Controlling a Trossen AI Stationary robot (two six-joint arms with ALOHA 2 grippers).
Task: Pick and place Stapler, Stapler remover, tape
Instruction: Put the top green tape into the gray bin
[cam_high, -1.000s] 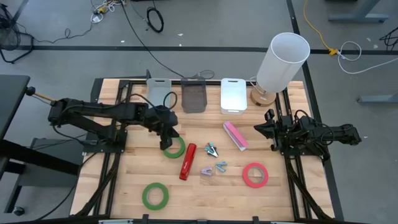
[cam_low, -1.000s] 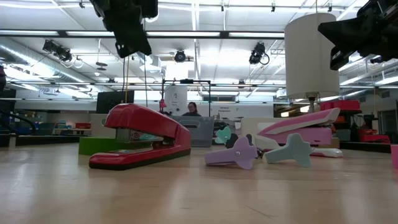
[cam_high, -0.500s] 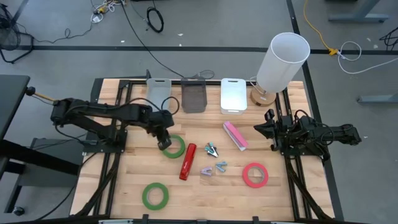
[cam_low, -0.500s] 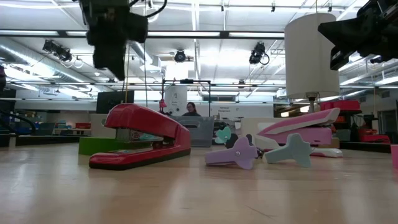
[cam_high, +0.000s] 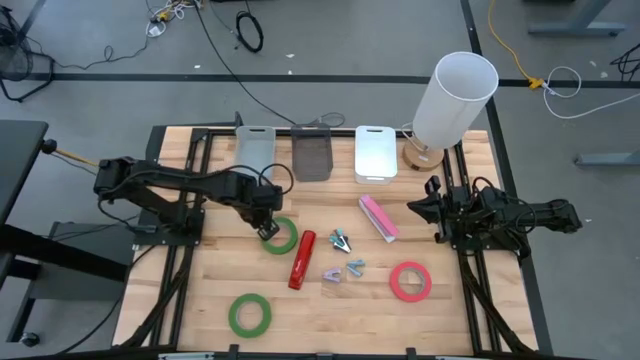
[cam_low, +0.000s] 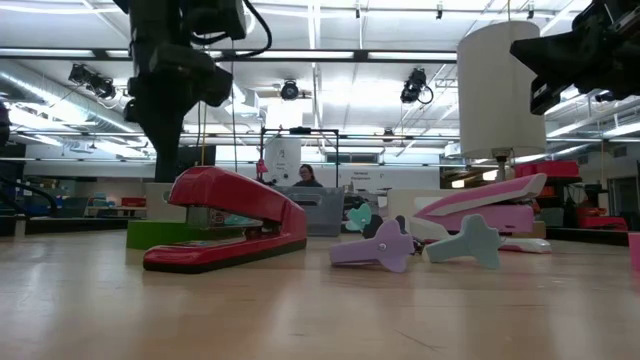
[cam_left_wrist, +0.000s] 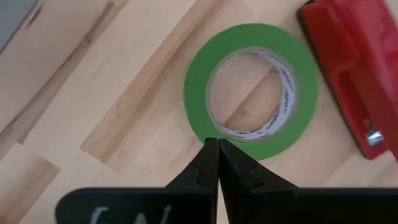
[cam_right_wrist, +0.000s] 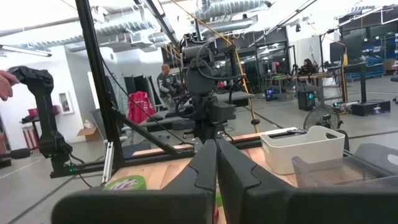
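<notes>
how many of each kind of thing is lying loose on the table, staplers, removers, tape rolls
staplers: 2, red stapler, pink stapler
staple removers: 3, clustered in the middle
tape rolls: 3, green tape roll, second green tape roll, red-pink tape roll
total: 8

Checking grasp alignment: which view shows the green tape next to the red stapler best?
Left wrist view: the green tape sits in the upper middle, open centre and rim clear, with the shut left gripper over its edge. High view shows it small, partly hidden. Low view shows only a green sliver.
</notes>
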